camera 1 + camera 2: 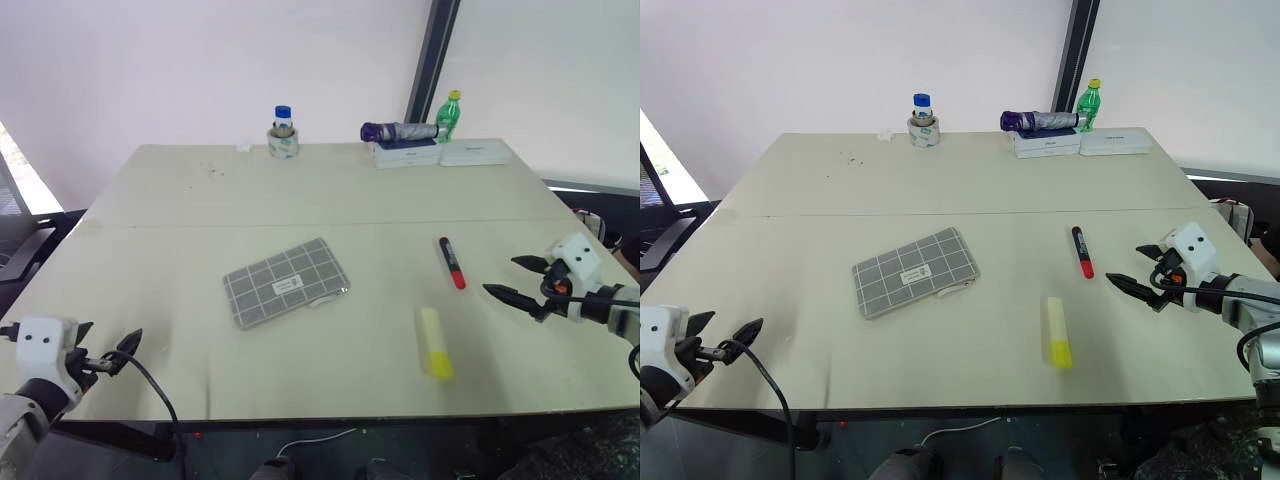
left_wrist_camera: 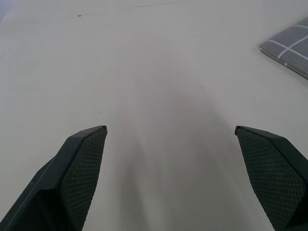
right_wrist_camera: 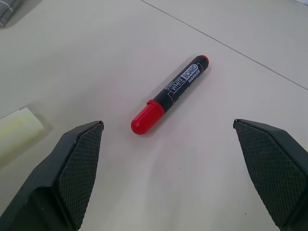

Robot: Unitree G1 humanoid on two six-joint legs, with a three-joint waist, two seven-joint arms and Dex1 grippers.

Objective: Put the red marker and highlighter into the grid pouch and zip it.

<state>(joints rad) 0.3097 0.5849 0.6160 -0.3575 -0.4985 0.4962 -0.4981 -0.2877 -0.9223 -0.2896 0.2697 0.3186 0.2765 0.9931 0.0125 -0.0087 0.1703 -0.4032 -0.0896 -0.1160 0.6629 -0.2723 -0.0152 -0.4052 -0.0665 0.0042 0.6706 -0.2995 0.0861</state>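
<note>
The grid pouch (image 1: 287, 283) lies flat near the middle of the pale table (image 1: 300, 200), its zipper edge turned toward 5 o'clock. At about 3 o'clock from the pouch, well apart from it, the red marker (image 1: 451, 262) lies on the table with its red cap at the near end. The highlighter (image 1: 434, 342) rests at roughly 7 o'clock from the marker, nearer the front edge, its brighter yellow cap at the near end. The right pincer (image 1: 514, 278) hovers at 3 o'clock from the marker, fingers spread wide and empty, pointing toward it. The left pincer (image 1: 108, 353) sits over the near left corner, at about 8 o'clock from the pouch, likewise spread wide with nothing between its fingers.
</note>
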